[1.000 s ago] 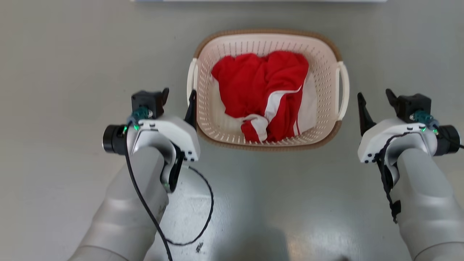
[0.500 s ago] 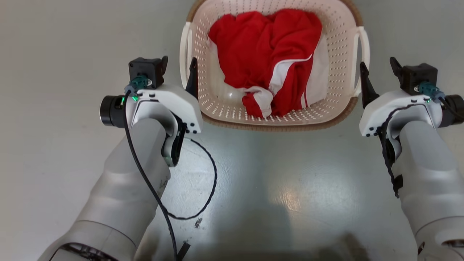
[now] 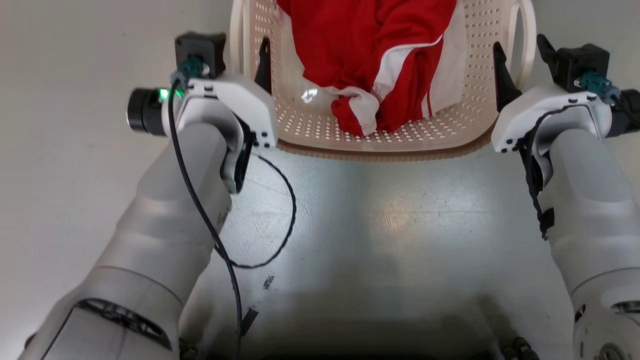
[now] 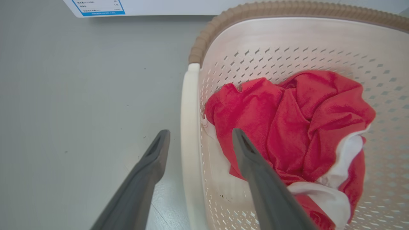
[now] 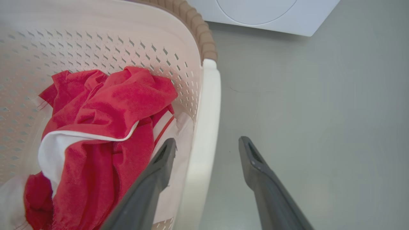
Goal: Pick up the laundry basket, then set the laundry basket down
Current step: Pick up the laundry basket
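Note:
The laundry basket [image 3: 375, 150], cream perforated plastic with a brown woven-look rim, sits on the grey floor with red and white clothes [image 3: 380, 55] in it. My left gripper [image 3: 240, 55] is open and straddles the basket's white left loop handle [image 4: 189, 127]: one finger hangs inside the basket and the other outside it. My right gripper [image 3: 522, 60] is open too and straddles the right loop handle [image 5: 207, 111] the same way. In the left wrist view my left gripper [image 4: 200, 137] is not touching the handle. In the right wrist view my right gripper [image 5: 207, 143] also stands apart from it.
A white washing machine [image 5: 262, 12] stands just beyond the basket; its labelled lower panel [image 4: 127, 6] shows in the left wrist view. A black cable [image 3: 280, 220] loops off my left forearm over the shiny grey floor [image 3: 400, 225].
The head camera has dropped closer, so the basket looks larger and higher in the picture. Both grippers have advanced, and the right one has closed in from beside the basket to straddle its handle.

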### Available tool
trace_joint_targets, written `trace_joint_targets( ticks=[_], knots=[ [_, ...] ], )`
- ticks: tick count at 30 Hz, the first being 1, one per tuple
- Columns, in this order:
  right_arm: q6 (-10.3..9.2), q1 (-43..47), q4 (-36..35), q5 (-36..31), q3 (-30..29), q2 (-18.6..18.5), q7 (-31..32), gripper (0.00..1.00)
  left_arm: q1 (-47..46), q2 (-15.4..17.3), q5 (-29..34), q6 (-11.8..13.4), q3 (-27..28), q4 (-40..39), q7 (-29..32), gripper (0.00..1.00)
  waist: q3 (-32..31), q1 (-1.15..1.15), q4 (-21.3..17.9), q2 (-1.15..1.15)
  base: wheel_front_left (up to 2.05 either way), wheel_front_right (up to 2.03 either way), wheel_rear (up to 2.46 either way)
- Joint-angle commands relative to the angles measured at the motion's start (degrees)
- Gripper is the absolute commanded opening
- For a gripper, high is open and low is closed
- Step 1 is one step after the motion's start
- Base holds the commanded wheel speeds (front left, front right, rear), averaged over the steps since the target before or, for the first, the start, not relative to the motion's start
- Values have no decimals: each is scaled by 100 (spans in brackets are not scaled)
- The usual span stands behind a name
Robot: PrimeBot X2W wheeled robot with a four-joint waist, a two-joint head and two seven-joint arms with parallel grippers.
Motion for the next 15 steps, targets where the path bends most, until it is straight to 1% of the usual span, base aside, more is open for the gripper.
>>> trace_joint_targets(
  ticks=[1, 7, 15],
  knots=[
    [35, 60, -22, -49, 83, 128, -77, 100, -52, 128, -14, 49, 46, -19, -29, 100, 73, 0, -10, 0, 0, 0, 0],
    [35, -161, 313, 135, 226, 139, -79, 100, -382, 128, -175, -67, -328, 314, 46, 100, 179, 0, -6, 0, 0, 0, 0],
    [35, -519, 800, 453, 514, 140, -79, 100, -591, 128, -452, -57, -738, 464, 259, 100, 221, 0, -29, 0, 0, 0, 0]
  ],
)
